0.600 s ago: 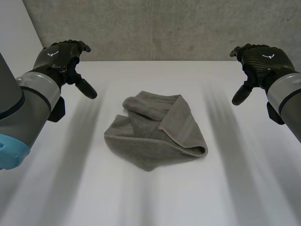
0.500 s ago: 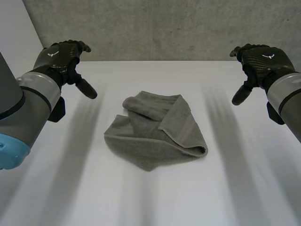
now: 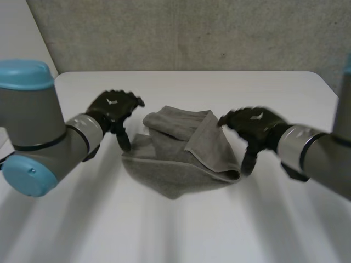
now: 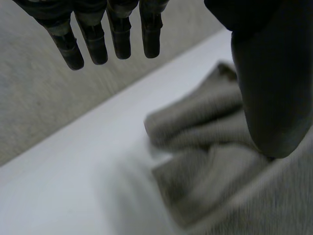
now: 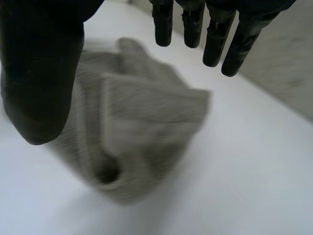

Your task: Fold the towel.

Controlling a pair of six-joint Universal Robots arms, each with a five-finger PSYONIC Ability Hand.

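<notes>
A grey towel (image 3: 181, 156) lies crumpled in a loose heap on the white table (image 3: 181, 230), near its middle. My left hand (image 3: 112, 109) hovers at the towel's left edge, open, holding nothing. My right hand (image 3: 252, 127) hangs at the towel's right edge, open and empty too. Seen from the left wrist, the towel (image 4: 215, 161) lies below the straight fingers (image 4: 98, 34) and thumb (image 4: 266, 88). The right wrist view has the towel (image 5: 137, 137) under the spread fingers (image 5: 215, 34) and thumb (image 5: 39, 73).
A rough grey wall (image 3: 192, 33) stands behind the table's far edge. Bare white tabletop surrounds the towel on all sides.
Both arms have swung inward and down from the table's far corners. Each hand now sits close beside the towel. The towel has not moved.
</notes>
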